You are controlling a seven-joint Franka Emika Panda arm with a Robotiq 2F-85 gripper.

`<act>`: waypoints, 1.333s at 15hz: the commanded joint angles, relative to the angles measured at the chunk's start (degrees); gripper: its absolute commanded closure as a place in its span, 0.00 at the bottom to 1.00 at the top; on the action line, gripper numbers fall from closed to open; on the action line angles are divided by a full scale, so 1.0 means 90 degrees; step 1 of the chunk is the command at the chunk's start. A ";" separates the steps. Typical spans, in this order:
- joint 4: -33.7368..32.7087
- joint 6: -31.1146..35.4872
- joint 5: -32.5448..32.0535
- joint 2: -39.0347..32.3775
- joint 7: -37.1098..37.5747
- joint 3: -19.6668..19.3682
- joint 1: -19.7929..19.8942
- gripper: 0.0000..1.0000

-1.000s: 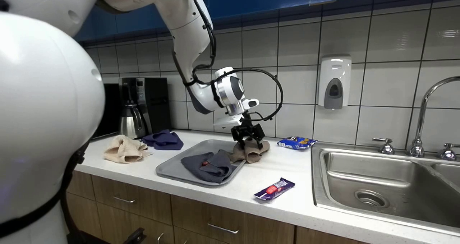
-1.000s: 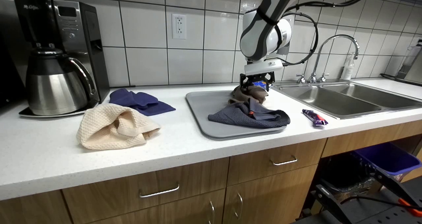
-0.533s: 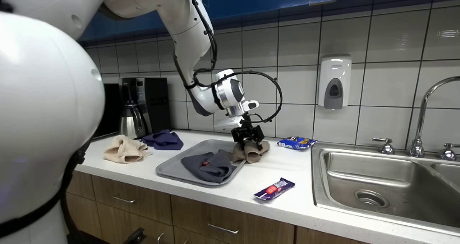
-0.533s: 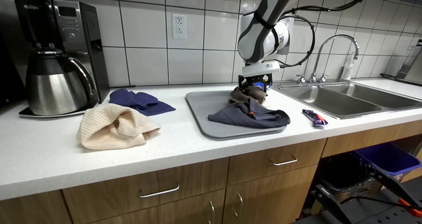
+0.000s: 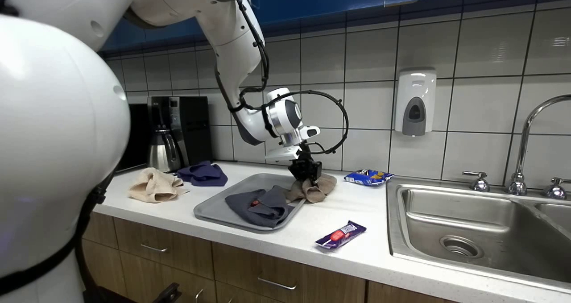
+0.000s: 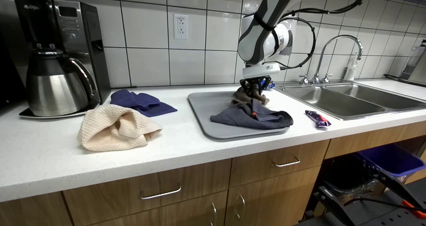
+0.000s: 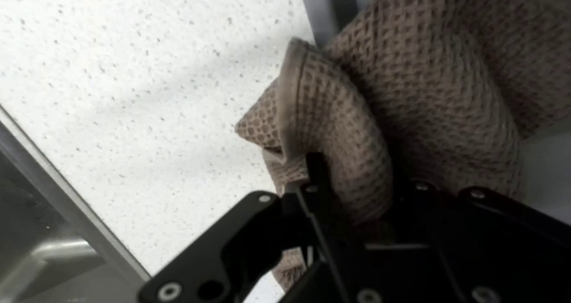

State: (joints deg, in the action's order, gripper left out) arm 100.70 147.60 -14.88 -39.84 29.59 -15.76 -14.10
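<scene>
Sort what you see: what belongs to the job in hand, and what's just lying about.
Part of the job, by my reading:
claw
brown cloth, in its grip
gray tray, probably, partly under that cloth

Apparently just lying about:
cream cloth
navy cloth
purple packet
blue packet
dark gray cloth on the tray, less surely

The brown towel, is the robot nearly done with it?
Probably not. Done, it seems: reaching, because the gripper is right at the brown towel. In hand: it looks pinched between the fingers. Left, I think: picking it up, because it lies partly on the tray and partly on the counter.
</scene>
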 commanded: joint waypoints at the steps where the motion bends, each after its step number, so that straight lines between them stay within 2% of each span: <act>1: -0.0092 -0.0047 0.0058 0.0032 -0.0015 0.0054 0.0089 0.98; 10: 0.0132 0.0070 -0.0018 0.0295 0.0065 -0.0210 0.0150 0.98; 20: 0.0535 0.0197 -0.0029 0.0586 0.0226 -0.0637 0.0463 0.98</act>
State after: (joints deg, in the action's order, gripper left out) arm 102.27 148.33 -14.88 -37.49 30.33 -21.06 -11.04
